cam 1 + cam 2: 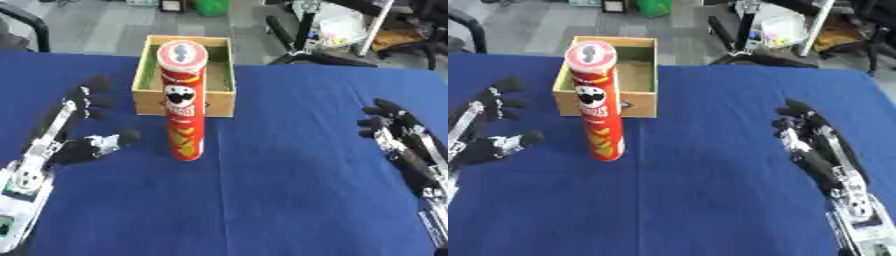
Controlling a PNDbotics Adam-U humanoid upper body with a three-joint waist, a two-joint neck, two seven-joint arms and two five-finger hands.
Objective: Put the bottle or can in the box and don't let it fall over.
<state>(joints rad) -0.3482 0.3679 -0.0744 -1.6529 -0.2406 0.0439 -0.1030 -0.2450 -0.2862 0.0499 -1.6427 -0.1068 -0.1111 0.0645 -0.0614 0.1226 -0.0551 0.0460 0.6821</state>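
Note:
A tall red can (183, 102) with a pale lid stands upright on the blue table, just in front of a wooden box (222, 98) with green inner walls. The box holds nothing that I can see. My left hand (74, 132) is spread open to the left of the can, a short gap away, thumb pointing toward it. My right hand (811, 145) rests open at the right side of the table, far from the can, fingers pointing in toward the middle of the table.
The blue cloth (289, 190) covers the whole table, with wide room in front of and to the right of the can. Beyond the far edge stand chairs and equipment (341, 25) on a grey floor.

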